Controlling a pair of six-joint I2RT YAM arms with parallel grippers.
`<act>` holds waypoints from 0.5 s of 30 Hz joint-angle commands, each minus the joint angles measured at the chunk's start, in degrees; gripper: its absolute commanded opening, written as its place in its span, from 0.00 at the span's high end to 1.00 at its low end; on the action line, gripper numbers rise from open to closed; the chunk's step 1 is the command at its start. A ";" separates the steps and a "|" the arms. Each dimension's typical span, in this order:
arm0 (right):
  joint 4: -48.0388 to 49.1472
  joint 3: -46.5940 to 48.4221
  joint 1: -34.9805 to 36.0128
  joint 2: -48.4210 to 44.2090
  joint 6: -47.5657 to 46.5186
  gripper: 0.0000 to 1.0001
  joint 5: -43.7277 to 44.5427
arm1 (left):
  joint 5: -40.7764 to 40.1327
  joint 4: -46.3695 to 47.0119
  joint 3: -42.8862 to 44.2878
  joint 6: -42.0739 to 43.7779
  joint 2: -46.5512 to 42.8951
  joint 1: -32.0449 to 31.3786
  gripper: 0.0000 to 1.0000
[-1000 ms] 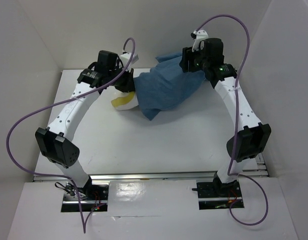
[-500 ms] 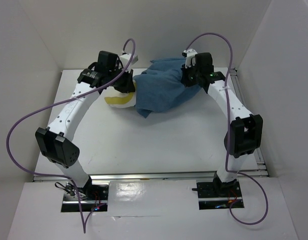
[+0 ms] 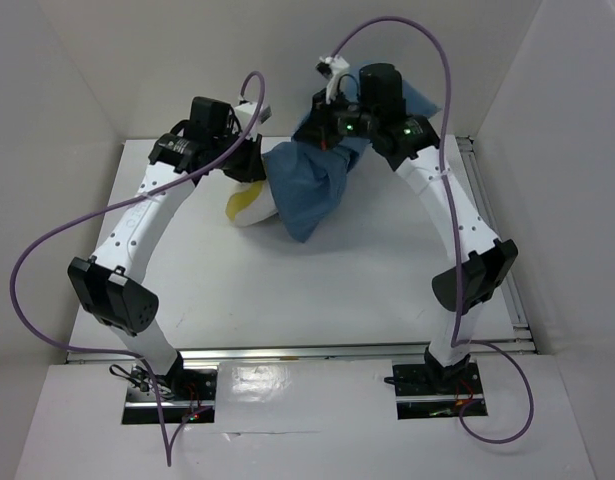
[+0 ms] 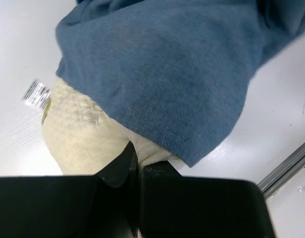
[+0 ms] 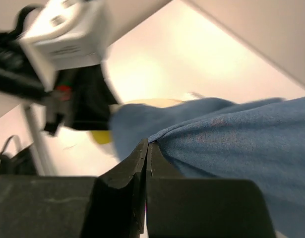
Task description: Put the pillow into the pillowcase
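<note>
White table [image 3: 327, 285] lies under us, with white walls [image 3: 77, 80] behind. Our left gripper [image 4: 138, 159] is clenched on the cream pillow [image 4: 80, 126], low in its wrist view. Our right gripper [image 5: 147, 148] pinches a fold of the blue pillowcase [image 5: 231, 148], at upper centre of the top view. The pillowcase drapes over most of the pillow, whose yellow-edged corner shows at its left.

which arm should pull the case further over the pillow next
Right. The right gripper is already shut on the pillowcase edge, so it can drag the cloth, while the left gripper pinches the pillow at its exposed end, likely anchoring it.
</note>
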 commanded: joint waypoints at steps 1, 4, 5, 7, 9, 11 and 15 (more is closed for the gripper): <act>-3.94 1.36 6.22 0.26 3.95 1.00 -11.36 | 1.96 8.58 4.33 -1.45 0.13 -0.93 1.00; -5.70 0.75 8.24 1.74 4.56 1.00 -14.52 | 2.49 8.58 4.86 -1.46 0.65 -0.93 1.00; -5.71 0.05 8.25 1.75 5.26 1.00 -15.40 | 1.97 9.10 5.38 -1.46 0.65 -0.93 1.00; -6.23 -0.66 8.78 2.27 5.27 1.00 -16.54 | 1.96 9.11 5.92 -1.46 0.65 -0.93 1.00; -7.38 -0.66 8.78 2.28 5.27 1.00 -16.55 | 1.26 9.11 6.44 -1.46 0.13 -0.93 1.00; -8.95 -0.13 8.25 2.28 4.66 1.00 -16.55 | 0.56 9.11 6.97 -1.46 0.13 -0.93 1.00; -11.33 1.10 5.98 2.81 2.46 1.00 -13.57 | -0.06 9.64 6.36 -2.51 -1.02 0.12 1.00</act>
